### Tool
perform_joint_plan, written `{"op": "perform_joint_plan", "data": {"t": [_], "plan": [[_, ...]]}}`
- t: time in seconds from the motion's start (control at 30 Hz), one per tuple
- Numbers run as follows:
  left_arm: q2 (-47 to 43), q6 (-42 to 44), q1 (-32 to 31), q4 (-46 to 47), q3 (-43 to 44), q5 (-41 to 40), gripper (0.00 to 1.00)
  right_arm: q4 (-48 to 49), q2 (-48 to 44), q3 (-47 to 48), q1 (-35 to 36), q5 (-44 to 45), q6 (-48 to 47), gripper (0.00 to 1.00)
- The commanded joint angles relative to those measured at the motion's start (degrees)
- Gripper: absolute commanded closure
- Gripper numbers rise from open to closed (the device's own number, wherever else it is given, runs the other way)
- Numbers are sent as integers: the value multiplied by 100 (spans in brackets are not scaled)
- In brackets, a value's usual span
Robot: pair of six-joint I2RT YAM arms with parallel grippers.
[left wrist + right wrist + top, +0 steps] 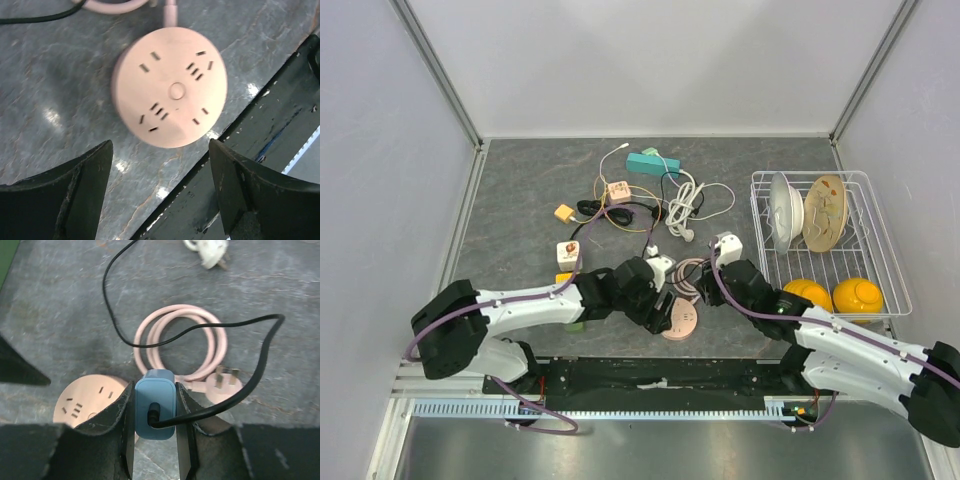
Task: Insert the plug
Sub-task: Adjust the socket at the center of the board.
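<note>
Right gripper (155, 387) clamped on the blue plug (155, 410), one finger pressed to each side, narrow grip. The plug sits upright between the fingers, above the grey table (520, 200). Its black cable (260, 365) leaves the near face, loops out to the right, and crosses over the coiled pink cord (180, 310). Whether the plug's prongs are clear of any surface cannot be told from these views. The round pink socket hub (85, 400) lies flat on the table, just left of the held plug and partly hidden behind the right gripper's left finger. The plug is not in any of its slots. The pink cord's own plug (224, 382) rests on the table just right of the gripper, prongs up. A white plug (207, 249) lies farther off, at the far edge of the wrist view. Left gripper (160, 145) spread wide, nothing between the fingers (75, 195). It hangs over the hub, whose face shows several slot groups around a centre button, somewhat blurred. From above, both arms meet near the front middle of the table with the hub between them. Wire dish rack (830, 175) at the right, holding plates (825, 212) and yellow bowls (858, 293).
</note>
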Motion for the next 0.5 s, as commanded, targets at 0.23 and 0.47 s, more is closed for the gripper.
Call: {"op": "perform_joint_plan", "data": {"t": [0.23, 0.47], "plan": [[1137, 1153, -584, -51, 1340, -1041, 15, -560, -439, 120, 23, 2011, 996, 100], [1972, 1374, -593, -235, 2017, -1288, 16, -824, -694, 85, -3, 2232, 1216, 100]]}}
